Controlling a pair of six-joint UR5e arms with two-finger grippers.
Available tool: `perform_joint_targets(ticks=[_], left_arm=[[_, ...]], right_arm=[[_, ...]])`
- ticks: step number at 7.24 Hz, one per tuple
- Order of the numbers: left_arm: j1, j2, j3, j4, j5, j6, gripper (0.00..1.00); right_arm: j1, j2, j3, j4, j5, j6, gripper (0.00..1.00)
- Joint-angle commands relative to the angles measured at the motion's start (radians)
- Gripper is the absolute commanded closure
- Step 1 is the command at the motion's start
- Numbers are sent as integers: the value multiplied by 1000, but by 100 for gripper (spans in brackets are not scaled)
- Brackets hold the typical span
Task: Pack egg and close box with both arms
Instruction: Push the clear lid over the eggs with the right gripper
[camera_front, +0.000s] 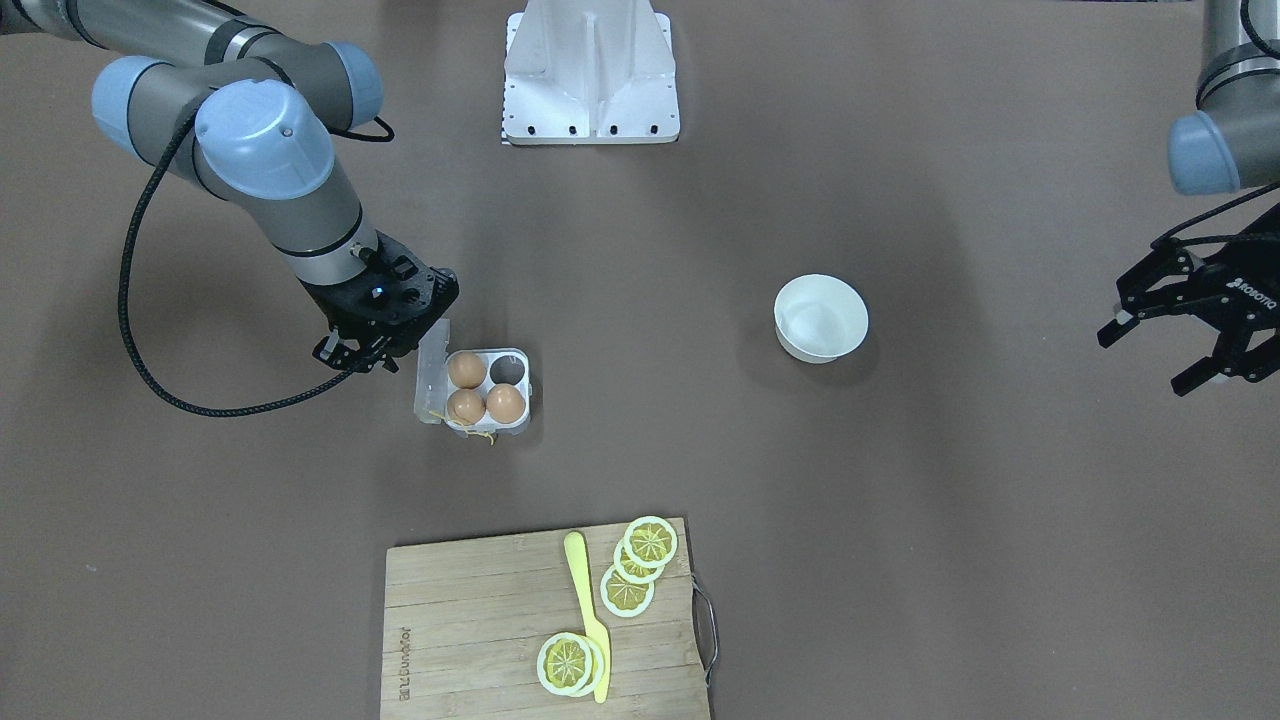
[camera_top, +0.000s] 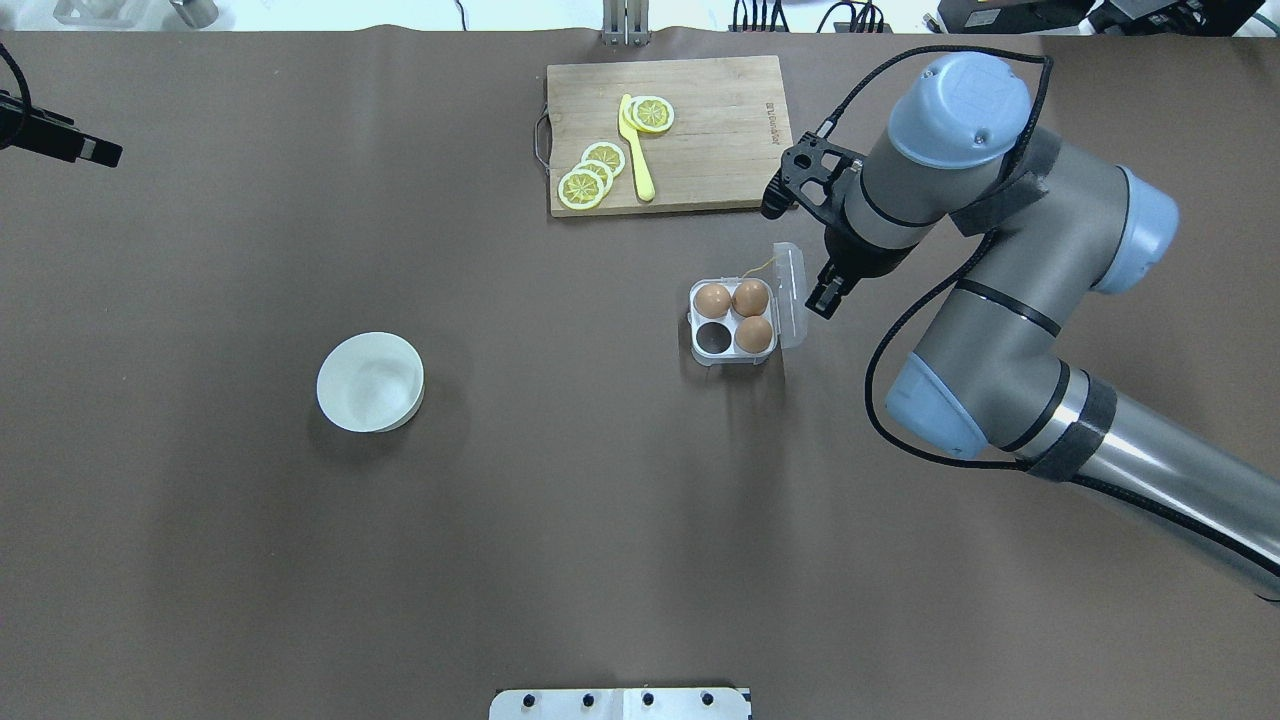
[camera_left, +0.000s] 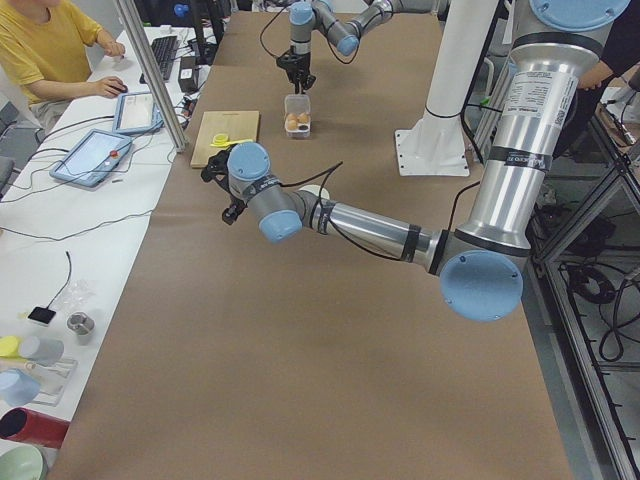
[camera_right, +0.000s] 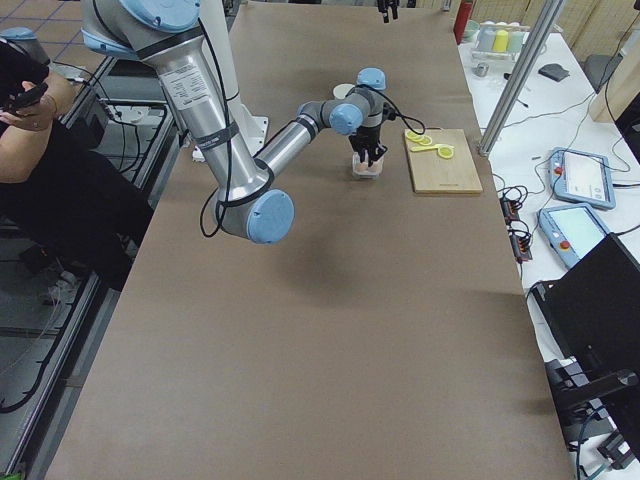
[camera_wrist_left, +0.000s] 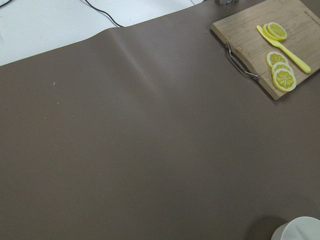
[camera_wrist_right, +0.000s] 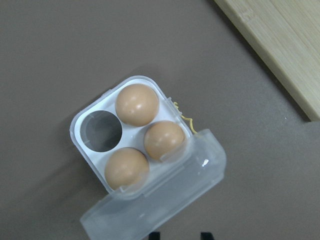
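The clear box stands open on the brown table and also shows in the overhead view. Three brown eggs fill three cells; the fourth cell is empty. I cannot tell which one is the task's egg. The lid stands tilted open, with a yellow string at its hinge end. My right gripper hangs just beside the lid's free edge. Its fingertips are a little apart with nothing between them. My left gripper is open and empty, far off at the table's side.
An empty white bowl sits mid-table, between the box and the left gripper. A wooden cutting board with lemon slices and a yellow knife lies past the box. The white base is on the robot's side.
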Motion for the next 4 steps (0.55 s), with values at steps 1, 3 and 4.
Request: perform_joint_targets(ticks=[1, 3, 4], left_arm=[[0, 2, -1, -2, -5, 0, 11], [0, 8, -1, -4, -8, 0, 11], [-2, 11, -1, -5, -14, 2, 11]], right_arm=[[-15, 33, -5, 0, 1, 6, 60], [-47, 42, -5, 0, -1, 8, 60], [-52, 44, -2, 0, -5, 8, 52]])
